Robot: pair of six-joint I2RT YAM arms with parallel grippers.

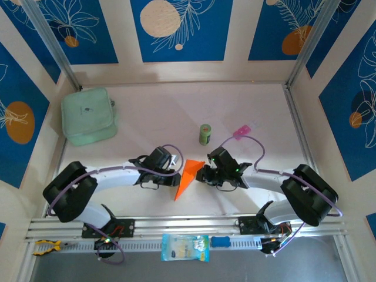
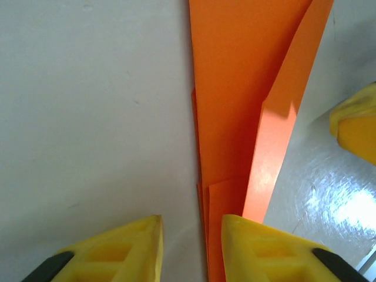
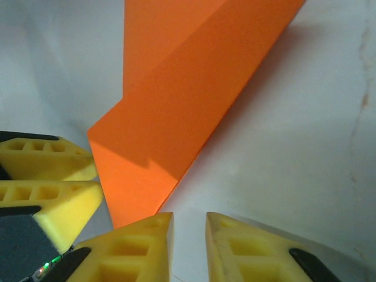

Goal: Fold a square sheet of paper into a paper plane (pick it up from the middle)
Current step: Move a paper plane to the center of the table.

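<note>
Orange paper plane (image 1: pixel 187 175) part-folded; left gripper (image 2: pixel 191 222) ajar astride edge, right gripper (image 3: pixel 189 217) ajar, empty. Needs wing crease next.

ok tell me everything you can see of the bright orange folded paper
The bright orange folded paper is thin, matte and sharply creased into a layered wedge, its point toward the arm bases. It lies on the white table between the grippers, with one flap lifting. Its layered edge runs into the gap of the open left gripper. A corner reaches one finger of the open right gripper. Whether either presses it is unclear.
</note>
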